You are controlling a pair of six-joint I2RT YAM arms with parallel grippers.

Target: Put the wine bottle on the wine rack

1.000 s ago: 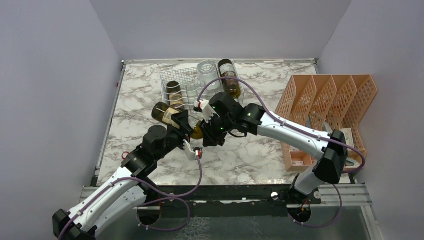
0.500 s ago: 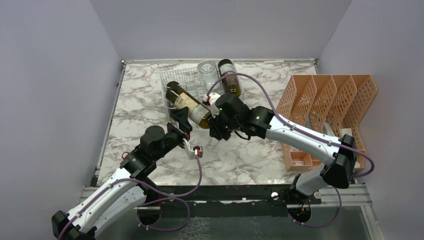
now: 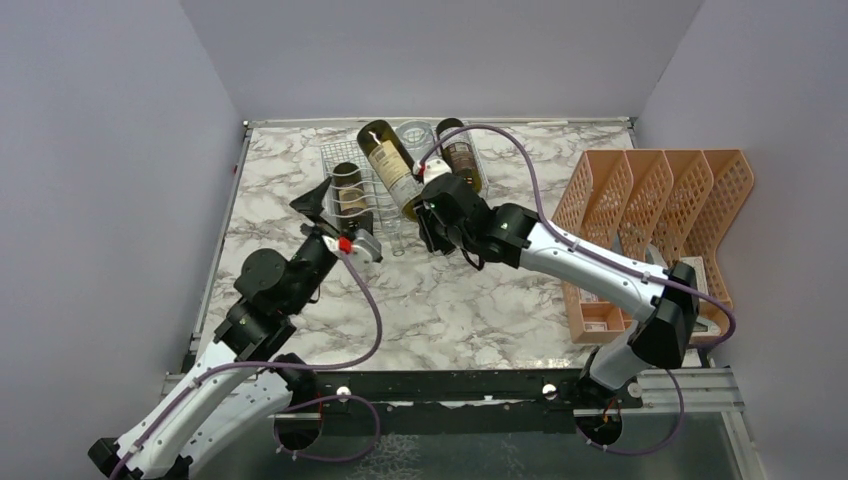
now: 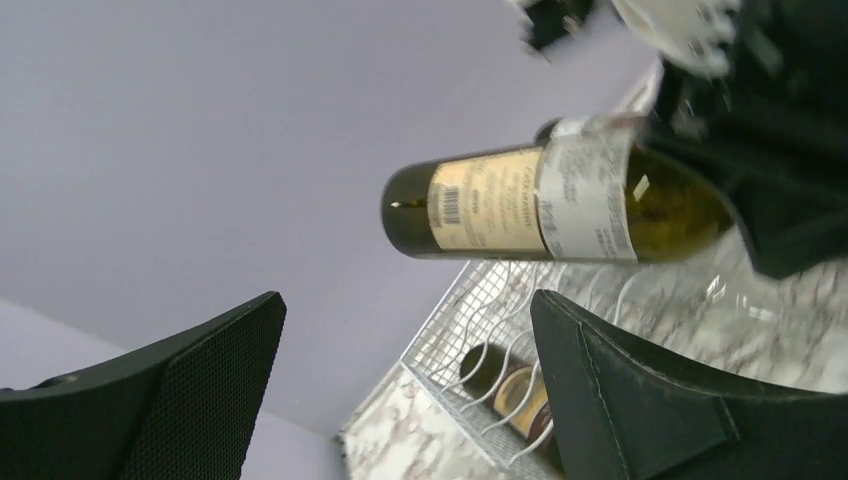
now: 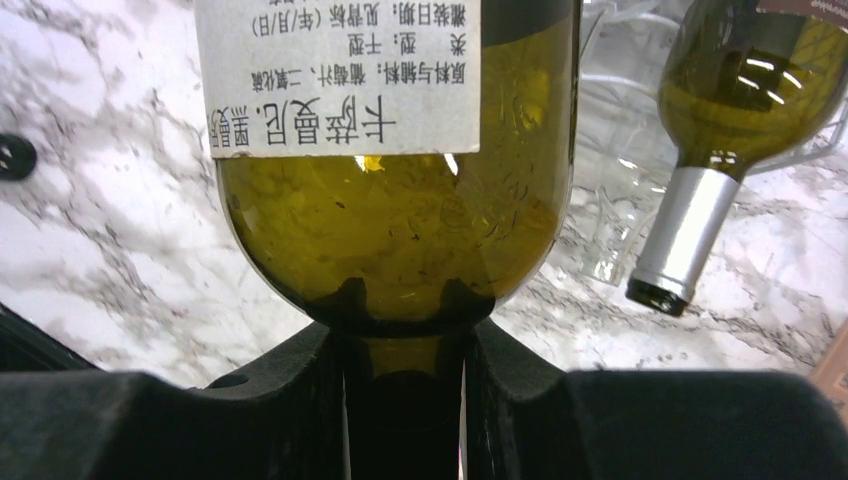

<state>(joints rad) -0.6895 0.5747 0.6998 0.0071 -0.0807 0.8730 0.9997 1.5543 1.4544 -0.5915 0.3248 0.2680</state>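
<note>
- Currently, the right gripper (image 5: 405, 345) is clamped on the neck of the wine bottle (image 3: 388, 165). The bottle's body and base extend ahead of its fingers.
- The bottle is held tilted over the wine rack (image 3: 340, 158), base end raised. Contact with the wires cannot be confirmed.
- The left gripper (image 4: 410, 390) is spread wide and holds nothing. Bottle and rack appear ahead of it, through the gap between its fingers.
- A labelled bottle (image 4: 505, 385) lies in a rack cradle ahead of the left fingers.
- A green bottle (image 5: 740, 80) lies beside the right fingers.
</note>
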